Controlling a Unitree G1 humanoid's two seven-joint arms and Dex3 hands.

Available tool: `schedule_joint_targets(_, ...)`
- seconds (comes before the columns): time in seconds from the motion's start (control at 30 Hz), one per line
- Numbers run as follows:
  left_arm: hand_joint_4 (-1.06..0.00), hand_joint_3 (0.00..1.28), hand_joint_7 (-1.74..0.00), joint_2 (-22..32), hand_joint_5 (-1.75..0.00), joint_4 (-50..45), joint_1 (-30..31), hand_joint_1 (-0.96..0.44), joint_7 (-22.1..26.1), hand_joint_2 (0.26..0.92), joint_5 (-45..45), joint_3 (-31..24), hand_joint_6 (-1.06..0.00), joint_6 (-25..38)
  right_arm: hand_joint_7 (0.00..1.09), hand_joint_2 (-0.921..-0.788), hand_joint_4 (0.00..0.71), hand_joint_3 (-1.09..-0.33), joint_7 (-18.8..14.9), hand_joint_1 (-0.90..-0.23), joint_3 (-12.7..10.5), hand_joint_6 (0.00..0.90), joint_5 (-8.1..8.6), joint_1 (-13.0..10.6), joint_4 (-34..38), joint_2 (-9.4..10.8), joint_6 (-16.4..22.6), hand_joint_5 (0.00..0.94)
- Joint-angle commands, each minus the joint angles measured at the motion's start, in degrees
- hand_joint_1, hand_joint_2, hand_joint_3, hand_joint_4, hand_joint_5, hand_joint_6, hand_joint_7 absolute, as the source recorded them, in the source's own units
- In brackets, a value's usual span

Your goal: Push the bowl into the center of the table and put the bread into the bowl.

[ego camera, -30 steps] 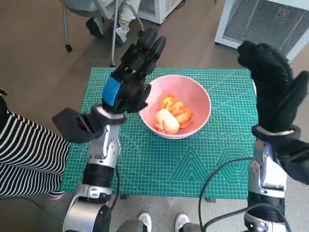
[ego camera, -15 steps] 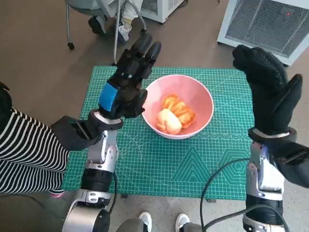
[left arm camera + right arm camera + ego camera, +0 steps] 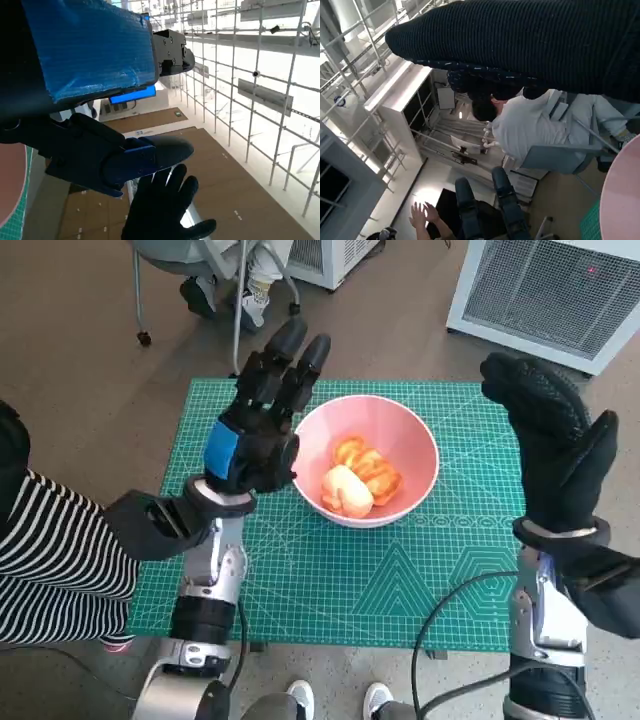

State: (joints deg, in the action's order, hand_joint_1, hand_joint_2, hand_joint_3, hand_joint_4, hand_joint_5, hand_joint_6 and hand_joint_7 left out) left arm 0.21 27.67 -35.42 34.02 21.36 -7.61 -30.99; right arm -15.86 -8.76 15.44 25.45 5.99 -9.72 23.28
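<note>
Pink bowl (image 3: 375, 456) on green mat (image 3: 300, 570), between both hands, bread (image 3: 360, 478) inside. Left hand (image 3: 262, 420) raised just beside bowl's rim, fingers (image 3: 297, 353) straight and slightly apart, nothing held. Right hand (image 3: 548, 445) raised on bowl's other side, well apart from it, gloved fingers spread, nothing held. Person in striped trousers (image 3: 55, 560) close behind left forearm.

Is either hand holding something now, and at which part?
Nothing is held. The left hand and right hand are raised, fingers apart; the bread lies in the pink bowl.
</note>
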Motion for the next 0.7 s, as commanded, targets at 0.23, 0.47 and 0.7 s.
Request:
schedule_joint_targets(0.23,-0.07,0.62,-0.29,-0.53,-0.01,0.40,0.54,-0.72,1.03,0.921,0.67,-0.29,0.00,-1.84,0.38,-0.921,0.198,-0.663,0.21,-0.692,0.35,0.162,-0.74,-1.88,1.44,1.23,-0.29,0.000)
schedule_joint_targets(0.47,-0.06,0.62,-0.26,-0.42,-0.01,0.72,0.70,-0.72,1.99,0.921,0.99,-0.40,0.00,-2.51,0.38,-0.921,0.199,-0.664,0.22,-0.676,0.86,0.162,-2.07,-2.53,1.82,1.35,1.31,0.000)
schedule_joint_targets(0.7,-0.06,0.61,-0.25,-0.15,-0.01,0.65,1.20,-0.70,3.14,0.921,1.76,-0.62,0.00,-3.04,0.36,-0.921,0.193,-0.701,0.07,-0.659,1.08,0.141,-3.31,-2.63,2.36,1.08,2.76,0.000)
